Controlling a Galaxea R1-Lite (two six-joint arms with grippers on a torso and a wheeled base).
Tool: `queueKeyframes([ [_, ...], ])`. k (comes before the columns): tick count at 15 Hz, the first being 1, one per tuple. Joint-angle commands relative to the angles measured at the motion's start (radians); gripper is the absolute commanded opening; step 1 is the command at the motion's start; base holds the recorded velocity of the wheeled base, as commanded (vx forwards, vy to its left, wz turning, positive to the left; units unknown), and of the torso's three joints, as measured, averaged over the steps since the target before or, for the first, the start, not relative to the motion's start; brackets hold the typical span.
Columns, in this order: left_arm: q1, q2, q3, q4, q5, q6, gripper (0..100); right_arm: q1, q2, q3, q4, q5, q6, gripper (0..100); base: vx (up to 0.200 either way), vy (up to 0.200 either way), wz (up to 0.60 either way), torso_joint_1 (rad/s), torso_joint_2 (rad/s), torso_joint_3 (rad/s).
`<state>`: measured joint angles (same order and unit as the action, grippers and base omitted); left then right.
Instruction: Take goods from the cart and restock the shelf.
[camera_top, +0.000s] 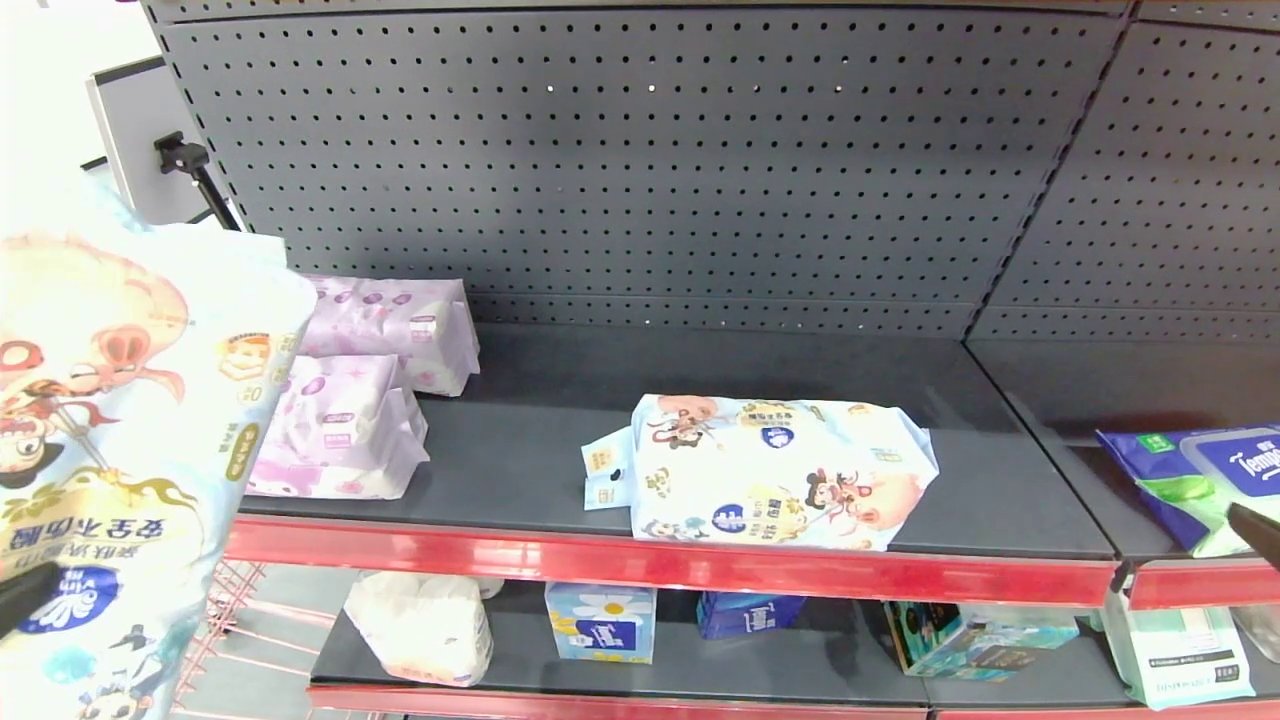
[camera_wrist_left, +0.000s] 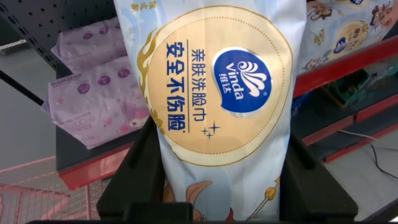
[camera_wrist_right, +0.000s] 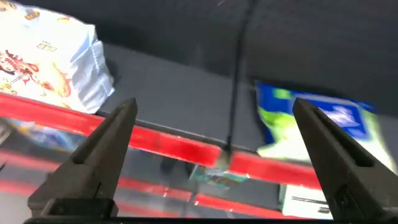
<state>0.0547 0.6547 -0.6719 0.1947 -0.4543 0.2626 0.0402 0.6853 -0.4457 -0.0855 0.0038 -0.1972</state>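
Left gripper (camera_wrist_left: 224, 177) clamps a tall soft pack (camera_wrist_left: 217, 93) between its two black fingers, at the far left of the head view, in front of the shelf. That pack is pale blue with cartoon figures and a round gold label bearing a blue badge. Right gripper (camera_wrist_right: 214, 124) hangs spread and empty at the lower right, before the red shelf edge (camera_top: 660, 565). On the dark board a matching pack (camera_top: 770, 470) lies at centre. Purple packs (camera_top: 370, 400) sit at left, with bare board between them and it.
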Motion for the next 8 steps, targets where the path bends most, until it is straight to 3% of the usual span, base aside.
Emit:
queueKeyframes([
  [1,-0.009,0.069,-0.002,-0.023,0.002,0.001,0,-0.031,-0.319,0.167,0.004,-0.079,0.010,100,0.000,0.000,0.00,0.000,0.00,0.000],
  [8,-0.009,0.080,0.000,-0.023,0.002,0.000,0,-0.092,-0.609,0.443,0.003,-0.099,0.019,100,0.000,0.000,0.00,0.000,0.00,0.000],
])
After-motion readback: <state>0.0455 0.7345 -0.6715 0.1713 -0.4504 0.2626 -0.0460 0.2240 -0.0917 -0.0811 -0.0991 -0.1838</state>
